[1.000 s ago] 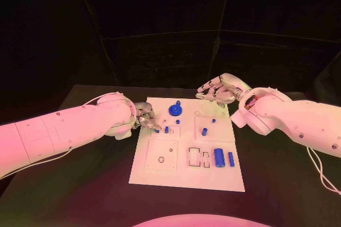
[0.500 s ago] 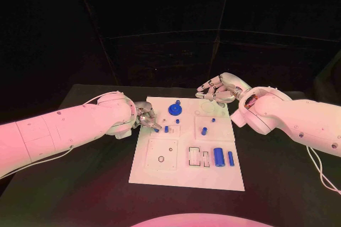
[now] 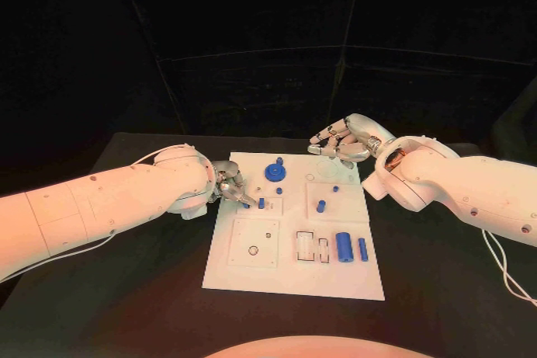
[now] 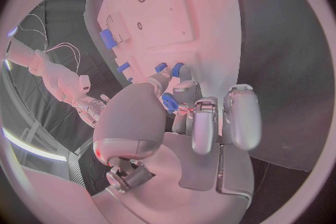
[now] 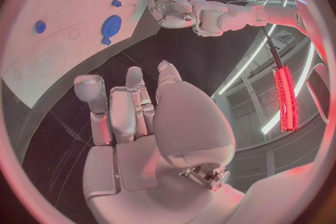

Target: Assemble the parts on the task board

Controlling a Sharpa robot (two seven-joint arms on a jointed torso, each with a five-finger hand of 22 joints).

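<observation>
- Clearly the left hand (image 3: 230, 183) sits at the left edge of the task board (image 3: 293, 276), fingers (image 4: 203, 123) curled in around a small blue part (image 4: 170, 102); the left wrist view shows it pinched between the thumb and the finger beside it, just above the board.
- One short blue peg stands upright in the board right beside those fingertips, long axis vertical.
- Judging by its size, the held part is light and rigid, probably smooth plastic, so it could slip or twist in the pinch; a hold on its sides, leaving the lower end free, looks best for seating it.
- How the held part points I cannot tell: the fingers cover most of it.
- Other parts: a round blue disc (image 3: 275, 172) with a small knob lies flat near the board's far edge; a thick blue cylinder (image 3: 346, 248) and a thin blue rod (image 3: 364, 249) lie side by side near the board's right edge, long axes running away from the robot.
- These should roll easily if nudged; take them across the middle.
- The right hand (image 3: 349, 141) hovers over the dark surface (image 3: 134, 296) off the board's far right corner, fingers loosely curved and apart, holding nothing.
</observation>
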